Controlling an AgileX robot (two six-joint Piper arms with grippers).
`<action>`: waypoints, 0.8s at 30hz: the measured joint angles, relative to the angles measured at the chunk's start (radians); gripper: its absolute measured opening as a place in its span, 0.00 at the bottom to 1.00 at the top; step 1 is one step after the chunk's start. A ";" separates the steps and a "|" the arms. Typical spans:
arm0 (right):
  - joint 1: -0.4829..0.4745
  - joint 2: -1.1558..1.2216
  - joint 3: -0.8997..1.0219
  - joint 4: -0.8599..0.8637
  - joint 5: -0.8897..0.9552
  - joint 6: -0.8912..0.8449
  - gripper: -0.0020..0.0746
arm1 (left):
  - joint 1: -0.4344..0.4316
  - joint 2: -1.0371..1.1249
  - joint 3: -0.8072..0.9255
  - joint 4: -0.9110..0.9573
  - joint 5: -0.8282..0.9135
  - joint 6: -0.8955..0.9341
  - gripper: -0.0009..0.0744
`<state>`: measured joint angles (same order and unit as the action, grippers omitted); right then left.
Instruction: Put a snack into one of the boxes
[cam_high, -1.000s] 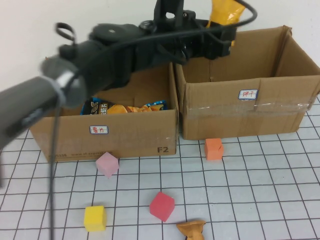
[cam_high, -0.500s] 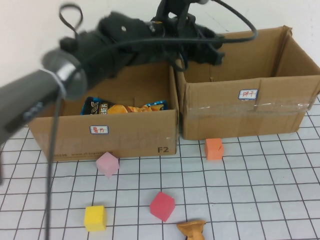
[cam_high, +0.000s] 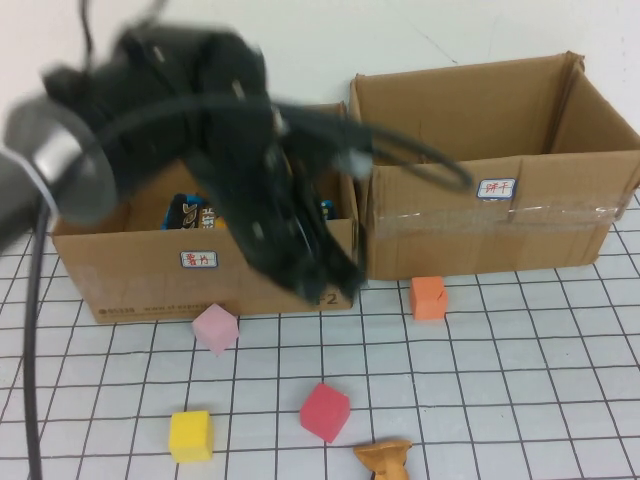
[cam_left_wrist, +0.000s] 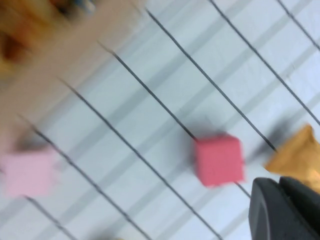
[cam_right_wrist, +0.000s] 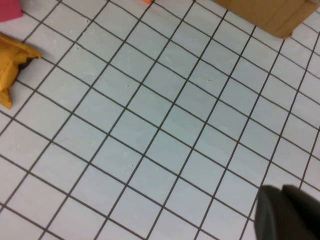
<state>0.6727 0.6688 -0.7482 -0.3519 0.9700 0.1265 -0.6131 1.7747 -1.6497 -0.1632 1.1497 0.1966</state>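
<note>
High view. Two cardboard boxes side by side at the back of the gridded table, touching at their inner walls, long axes running left to right, open tops up. Left box: white label with red writing on its front wall, snack packets lying inside. Right box: clear tape across its front, its own white label; interior contents hidden from here. Left arm blurred, crossing in front of the left box; left gripper well above the table, in front of that box's front right corner in this view, jaws closed, nothing seen in them. On the table in front: pink cube, orange cube, red cube, yellow cube, crumpled orange-brown packet at the near edge.

Left wrist view. Blurred. Closed fingertips above the grid, near the red cube and the packet.

Right wrist view. Right gripper closed, empty, over bare grid; corner of a box visible.
</note>
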 joint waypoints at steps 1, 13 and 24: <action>0.000 0.000 0.000 0.000 0.000 0.000 0.03 | -0.016 -0.009 0.040 0.000 -0.014 -0.024 0.01; 0.000 0.000 0.126 0.002 0.010 0.000 0.03 | -0.262 -0.030 0.357 0.000 -0.211 -0.330 0.06; 0.000 0.000 0.145 -0.021 -0.049 0.023 0.03 | -0.373 0.021 0.444 0.135 -0.353 -0.679 0.73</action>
<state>0.6727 0.6688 -0.6031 -0.3730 0.9206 0.1497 -0.9861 1.7960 -1.2057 -0.0278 0.7971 -0.4822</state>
